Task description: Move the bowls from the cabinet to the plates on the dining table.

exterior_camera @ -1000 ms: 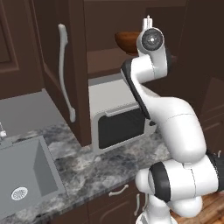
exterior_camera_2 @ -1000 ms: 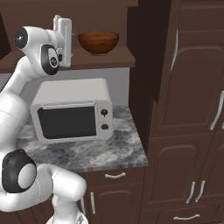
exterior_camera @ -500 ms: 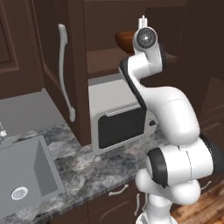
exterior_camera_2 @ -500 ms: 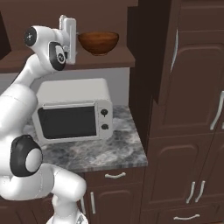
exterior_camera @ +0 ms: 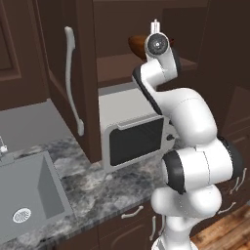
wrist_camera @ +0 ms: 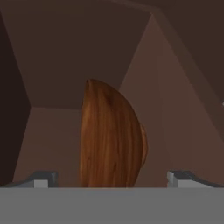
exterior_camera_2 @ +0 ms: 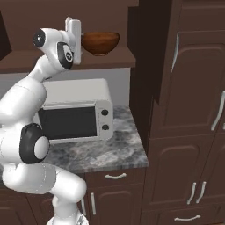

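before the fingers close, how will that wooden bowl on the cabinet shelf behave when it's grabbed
The bowl looks like rigid wood, so it probably won't flex. Its glossy, curved wall may slip between the open fingers; the rim seems safer. It stands on a small foot on the shelf, so a sideways nudge could rock or slide it.

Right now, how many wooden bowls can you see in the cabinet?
1. A bowl sits on the open cabinet shelf above the microwave, just ahead of the open gripper. Another may be hidden behind the arm or deeper inside.
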Available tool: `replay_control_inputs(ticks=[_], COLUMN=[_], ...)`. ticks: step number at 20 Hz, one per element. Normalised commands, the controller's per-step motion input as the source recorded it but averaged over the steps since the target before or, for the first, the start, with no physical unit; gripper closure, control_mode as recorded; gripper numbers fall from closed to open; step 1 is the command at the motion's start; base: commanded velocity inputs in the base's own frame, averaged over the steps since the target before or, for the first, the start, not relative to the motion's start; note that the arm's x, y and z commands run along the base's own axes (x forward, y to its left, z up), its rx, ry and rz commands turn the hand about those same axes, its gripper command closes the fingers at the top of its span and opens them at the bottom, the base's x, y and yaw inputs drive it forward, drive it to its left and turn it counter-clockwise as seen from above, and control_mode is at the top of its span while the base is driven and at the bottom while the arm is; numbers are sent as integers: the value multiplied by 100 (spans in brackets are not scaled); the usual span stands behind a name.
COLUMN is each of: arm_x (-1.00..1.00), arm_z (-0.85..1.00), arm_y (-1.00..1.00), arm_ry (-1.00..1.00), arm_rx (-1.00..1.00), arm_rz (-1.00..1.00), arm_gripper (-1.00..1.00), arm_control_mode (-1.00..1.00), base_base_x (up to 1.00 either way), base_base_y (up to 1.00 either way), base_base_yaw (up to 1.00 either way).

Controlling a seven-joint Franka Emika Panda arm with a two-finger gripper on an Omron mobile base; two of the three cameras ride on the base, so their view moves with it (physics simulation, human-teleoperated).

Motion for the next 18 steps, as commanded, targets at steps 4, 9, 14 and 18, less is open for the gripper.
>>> replay_control_inputs(ticks=[4, 9, 14, 18], arm_x=[48, 54, 52, 45], arm_z=[-8, -1, 0, 0], arm_y=[0, 0, 2, 2], arm_ry=[-1, 2, 9, 4], arm_rx=[-2, 0, 0, -2], arm_rz=[-2, -4, -7, -6], arm_gripper=[-100, -100, -100, -100], arm_control_mode=[-100, -100, -100, -100], base_base_x=[0, 0, 0, 0], base_base_y=[0, 0, 0, 0], base_base_yaw=[0, 0, 0, 0])
